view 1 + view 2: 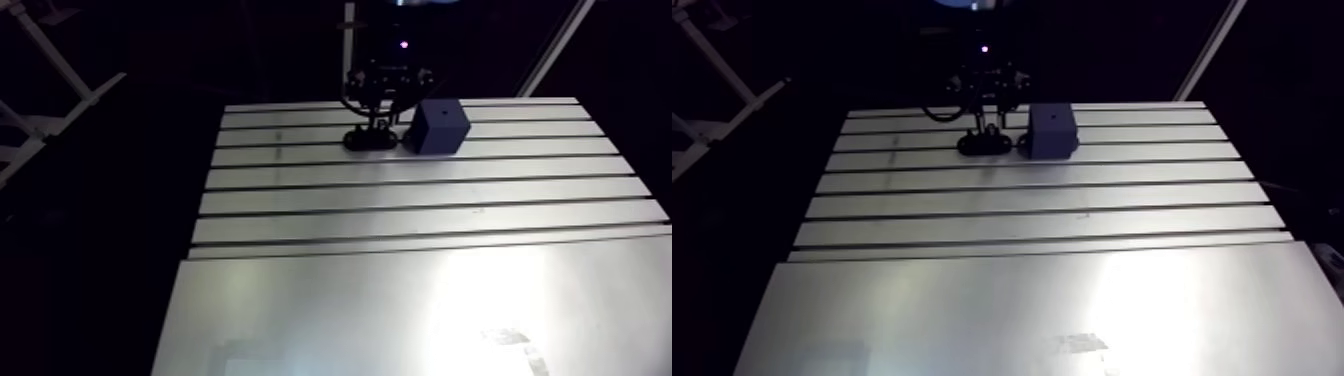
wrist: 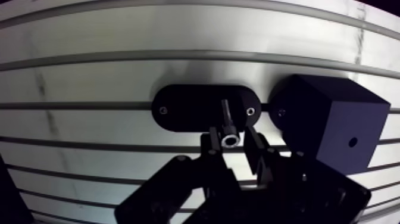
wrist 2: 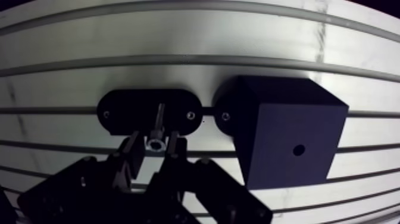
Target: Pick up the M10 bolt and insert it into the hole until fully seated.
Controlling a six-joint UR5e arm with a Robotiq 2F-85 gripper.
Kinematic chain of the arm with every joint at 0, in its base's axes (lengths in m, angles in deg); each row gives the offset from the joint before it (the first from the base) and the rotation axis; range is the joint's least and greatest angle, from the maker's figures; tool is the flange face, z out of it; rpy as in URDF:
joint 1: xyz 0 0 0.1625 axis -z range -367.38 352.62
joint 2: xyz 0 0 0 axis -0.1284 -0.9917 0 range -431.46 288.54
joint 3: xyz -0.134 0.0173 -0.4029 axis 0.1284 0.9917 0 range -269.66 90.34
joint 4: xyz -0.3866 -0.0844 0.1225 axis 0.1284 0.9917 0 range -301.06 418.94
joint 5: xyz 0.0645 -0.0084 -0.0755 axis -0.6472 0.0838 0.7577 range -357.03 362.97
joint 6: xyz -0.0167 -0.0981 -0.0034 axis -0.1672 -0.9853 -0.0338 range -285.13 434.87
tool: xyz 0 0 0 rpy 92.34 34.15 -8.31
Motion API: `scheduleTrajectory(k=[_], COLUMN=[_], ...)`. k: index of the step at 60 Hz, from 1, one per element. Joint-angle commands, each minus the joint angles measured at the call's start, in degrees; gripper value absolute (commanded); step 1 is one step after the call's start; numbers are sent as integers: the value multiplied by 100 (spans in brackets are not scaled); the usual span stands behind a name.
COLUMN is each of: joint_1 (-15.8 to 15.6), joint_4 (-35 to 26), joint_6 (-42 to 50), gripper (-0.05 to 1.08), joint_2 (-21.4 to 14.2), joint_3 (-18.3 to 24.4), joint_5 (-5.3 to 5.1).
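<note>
**Bolt gripped over black oval plate**

Fingers of the gripper (image 2: 231, 145), matt black and blocky, rise close together in the wrist view and are clamped narrowly on the head of the M10 bolt (image 2: 225, 117). The head is bright silver metal, round, with a dark socket recess facing the camera. Its slim grey shank points away from the gripper, over the middle of the plate. Whether the shank tip touches the plate cannot be told.

Just under and ahead of the bolt lies a flat oval plate (image 2: 184, 107), smooth matt black with rounded ends and a small screw near each end. Right beside it, touching or nearly so, stands a matt dark blue-purple block (image 2: 324, 110), cube-like with sharp edges. One small round hole (image 2: 353, 142) shows in the top face.

Beneath everything is the table (image 2: 119, 36), brushed aluminium, pale and reflective, crossed by long parallel dark slots. In the arm view, plate and block sit near its far edge.
</note>
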Motion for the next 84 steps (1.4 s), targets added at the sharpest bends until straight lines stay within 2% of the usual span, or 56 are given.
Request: scheduleTrajectory(k=[1, 12, 17, 26, 32, 46, 55, 67, 79, 84], joint_1=[9, 9, 9, 9, 9, 0, 9, 9, 43, 109], joint_4=[-5, -4, -5, -5, -5, -80, -484, -695, -846, -1196], joint_6=[7, 7, 7, 7, 7, 7, 7, 5, -2, -2], gripper=[69, 72, 79, 83, 91, 96, 96, 96, 106, 107], joint_2=[0, 0, 0, 0, -8, -170, -303, -435, -571, -572], joint_3=[1, 1, 9, 19, 18, 137, 337, 557, 852, 1101], joint_5=[-23, -24, -42, -75, -103, -43, -33, -42, -58, -34])
